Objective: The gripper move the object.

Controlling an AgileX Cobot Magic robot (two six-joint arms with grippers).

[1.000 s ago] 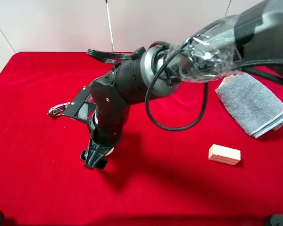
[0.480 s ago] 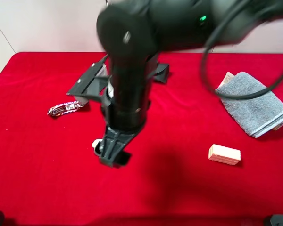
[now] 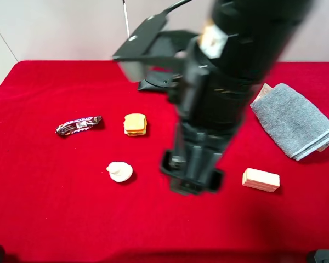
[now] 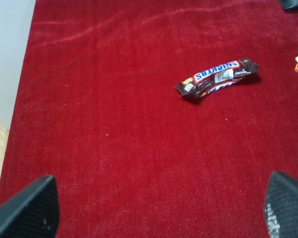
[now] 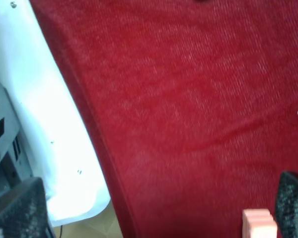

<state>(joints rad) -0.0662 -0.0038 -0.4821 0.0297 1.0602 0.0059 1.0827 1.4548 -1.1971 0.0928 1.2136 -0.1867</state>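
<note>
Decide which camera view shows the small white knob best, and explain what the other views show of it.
The exterior high view shows it best: the white knob sits whole and unobstructed on the red cloth, in front of the sandwich toy. Neither the left wrist nor the right wrist view shows it at all.

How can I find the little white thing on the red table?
Start on the red cloth and find the orange-yellow sandwich toy near its middle. Just in front of it, closer to the camera, sits the white knob. It is the only white piece: a round flat base with a stub on top.

Red cloth-covered table (image 3: 38, 219), pale wall (image 3: 60, 27)
</note>
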